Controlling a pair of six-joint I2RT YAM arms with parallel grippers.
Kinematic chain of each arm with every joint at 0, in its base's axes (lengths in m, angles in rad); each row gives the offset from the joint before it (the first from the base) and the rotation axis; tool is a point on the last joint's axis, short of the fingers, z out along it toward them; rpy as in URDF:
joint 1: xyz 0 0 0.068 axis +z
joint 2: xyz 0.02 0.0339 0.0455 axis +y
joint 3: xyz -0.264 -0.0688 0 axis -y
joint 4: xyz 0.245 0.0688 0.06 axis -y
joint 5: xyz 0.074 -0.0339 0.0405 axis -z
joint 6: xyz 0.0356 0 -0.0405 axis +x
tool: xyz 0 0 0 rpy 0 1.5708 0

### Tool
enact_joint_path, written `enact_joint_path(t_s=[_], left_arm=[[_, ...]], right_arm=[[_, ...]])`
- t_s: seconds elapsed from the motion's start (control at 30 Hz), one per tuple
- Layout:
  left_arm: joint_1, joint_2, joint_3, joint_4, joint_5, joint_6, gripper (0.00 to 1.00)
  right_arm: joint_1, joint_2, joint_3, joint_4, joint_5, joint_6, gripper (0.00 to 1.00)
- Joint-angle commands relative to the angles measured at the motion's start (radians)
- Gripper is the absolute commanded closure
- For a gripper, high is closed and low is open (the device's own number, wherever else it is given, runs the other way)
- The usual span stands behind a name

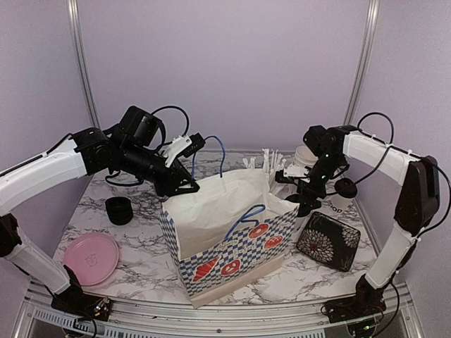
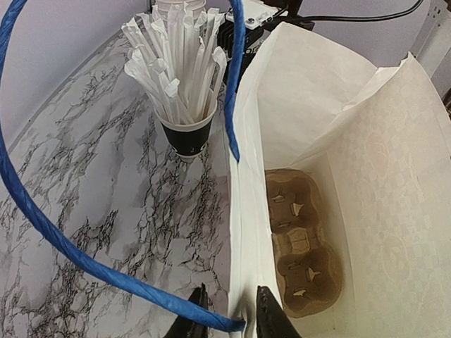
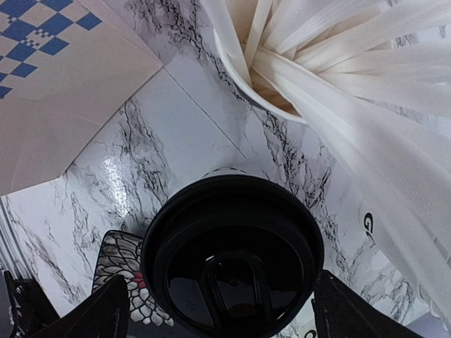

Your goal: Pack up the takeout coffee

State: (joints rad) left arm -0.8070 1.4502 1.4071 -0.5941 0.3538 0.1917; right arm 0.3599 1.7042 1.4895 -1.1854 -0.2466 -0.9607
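A takeout coffee cup shows its black lid (image 3: 232, 246) from above. My right gripper (image 3: 222, 278) is open, its fingers wide on either side of the lid, with a gap on the left. In the top view the right gripper (image 1: 305, 205) covers that cup. A second lidded white cup (image 1: 342, 196) with black lettering stands just right of it. The brown pulp carrier (image 2: 299, 253) lies on the bottom of the checked paper bag (image 1: 232, 232). My left gripper (image 2: 230, 289) straddles the bag's back rim (image 2: 243, 211) and the blue handle's end, fingers apart, not pinching.
A black cup of white straws (image 2: 187, 134) stands behind the bag, close to the right gripper. A floral pouch (image 1: 328, 241) lies front right. A pink plate (image 1: 91, 258) and a low stack of black rings (image 1: 120, 210) sit on the left.
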Motion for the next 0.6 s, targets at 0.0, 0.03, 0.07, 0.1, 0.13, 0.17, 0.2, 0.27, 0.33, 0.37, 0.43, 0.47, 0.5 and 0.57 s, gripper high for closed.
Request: enact_joint_path(t_s=[0.0,0.03,0.07,0.1,0.13,0.17,0.2,0.27,0.33,0.37,0.43,0.47,0.5,0.57], left_arm=[[0.002,0.011,0.010,-0.036,-0.006,0.008,0.74],[0.003,0.012,0.010,-0.035,-0.004,0.007,0.74],[0.002,0.013,0.009,-0.036,-0.005,0.006,0.73],[0.003,0.013,0.009,-0.035,-0.005,0.006,0.73],[0.002,0.014,0.009,-0.036,-0.005,0.006,0.73],[0.002,0.014,0.009,-0.035,-0.005,0.006,0.72],[0.002,0.014,0.008,-0.036,-0.004,0.006,0.72],[0.002,0.012,0.007,-0.035,-0.005,0.006,0.72],[0.003,0.012,0.006,-0.035,-0.004,0.006,0.72],[0.002,0.012,0.006,-0.035,-0.006,0.007,0.71],[0.002,0.013,0.006,-0.036,-0.005,0.007,0.71],[0.003,0.013,0.006,-0.036,-0.005,0.008,0.70],[0.004,0.013,0.007,-0.036,-0.005,0.008,0.69],[0.002,0.014,0.006,-0.035,-0.005,0.007,0.68]], right_arm=[[0.009,0.012,0.021,0.010,-0.025,0.013,0.12],[0.008,0.017,0.021,0.009,-0.024,0.014,0.12],[0.008,0.021,0.021,0.008,-0.026,0.015,0.13],[0.008,0.026,0.021,0.007,-0.026,0.016,0.13],[0.009,0.029,0.021,0.005,-0.028,0.018,0.14],[0.008,0.034,0.022,0.004,-0.029,0.019,0.15],[0.008,0.038,0.023,0.001,-0.032,0.020,0.16],[0.008,0.044,0.023,-0.004,-0.033,0.023,0.18],[0.009,0.046,0.025,-0.008,-0.034,0.025,0.20],[0.008,0.046,0.025,-0.008,-0.034,0.027,0.21],[0.010,0.041,0.020,-0.006,-0.028,0.035,0.22],[0.013,0.037,0.013,-0.003,-0.022,0.037,0.21],[0.016,0.031,0.004,0.001,-0.018,0.037,0.21],[0.026,0.019,-0.017,0.014,-0.006,0.039,0.20]])
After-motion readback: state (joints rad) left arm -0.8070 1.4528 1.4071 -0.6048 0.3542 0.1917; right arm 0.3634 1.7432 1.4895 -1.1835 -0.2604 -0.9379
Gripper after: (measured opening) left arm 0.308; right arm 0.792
